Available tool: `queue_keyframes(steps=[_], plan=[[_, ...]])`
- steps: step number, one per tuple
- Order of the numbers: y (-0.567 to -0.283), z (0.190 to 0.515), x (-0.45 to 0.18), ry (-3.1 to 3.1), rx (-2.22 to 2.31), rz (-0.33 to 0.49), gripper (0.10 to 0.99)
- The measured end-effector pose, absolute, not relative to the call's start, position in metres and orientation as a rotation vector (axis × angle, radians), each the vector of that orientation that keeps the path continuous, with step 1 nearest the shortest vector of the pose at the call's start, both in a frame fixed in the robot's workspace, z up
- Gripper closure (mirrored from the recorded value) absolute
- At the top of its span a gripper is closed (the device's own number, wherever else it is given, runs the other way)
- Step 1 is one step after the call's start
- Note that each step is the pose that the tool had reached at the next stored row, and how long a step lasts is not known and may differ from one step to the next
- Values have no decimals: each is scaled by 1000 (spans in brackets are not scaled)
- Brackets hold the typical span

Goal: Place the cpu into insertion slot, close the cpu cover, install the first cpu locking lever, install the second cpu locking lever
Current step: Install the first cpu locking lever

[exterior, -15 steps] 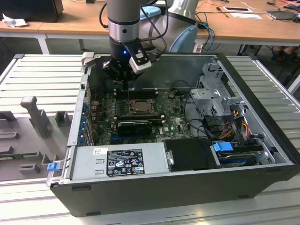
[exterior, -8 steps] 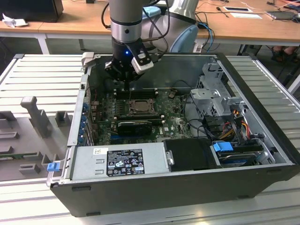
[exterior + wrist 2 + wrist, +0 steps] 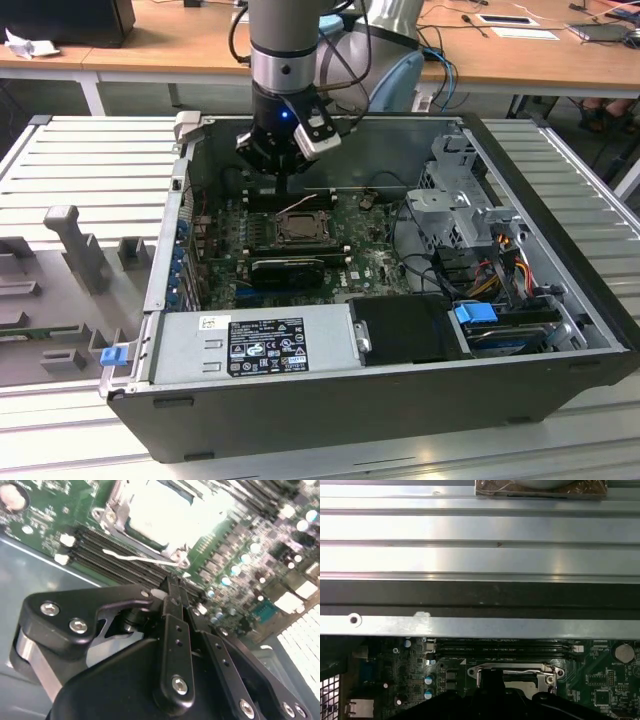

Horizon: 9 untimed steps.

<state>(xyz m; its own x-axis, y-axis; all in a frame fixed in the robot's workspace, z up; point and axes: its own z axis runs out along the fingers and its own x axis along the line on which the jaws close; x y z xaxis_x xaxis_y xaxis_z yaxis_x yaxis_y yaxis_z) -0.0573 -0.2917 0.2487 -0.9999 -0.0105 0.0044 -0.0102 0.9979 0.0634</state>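
- Pale metal of the cpu (image 3: pixel 160 515) is seen seated in the insertion slot (image 3: pixel 299 228); cover and levers look unfinished.
- The gripper (image 3: pixel 172 587) is held just above, fingers closed, nothing gripped.

Gripper (image 3: pixel 283 178) above the insertion slot (image 3: pixel 298 228)

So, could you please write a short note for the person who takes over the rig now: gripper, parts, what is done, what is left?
Gripper: fingers look shut, nothing seen between them; tips low over the memory slots beside the insertion slot.
Cpu: its pale face shows inside the slot, so placing looks done.
Cpu cover: seems down around the chip.
Lever wire: one stands raised, slanting out over the memory slots; it is not latched.
Left: one locking lever is still to be latched, the other is unconfirmed.
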Motion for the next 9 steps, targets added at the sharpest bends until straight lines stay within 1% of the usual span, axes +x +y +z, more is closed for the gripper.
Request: queue_keyframes(steps=[3, 9], plan=[[-292, 248, -55, -3134, 39, -128, 980], [-292, 244, -52, -3141, 115, -128, 980]])
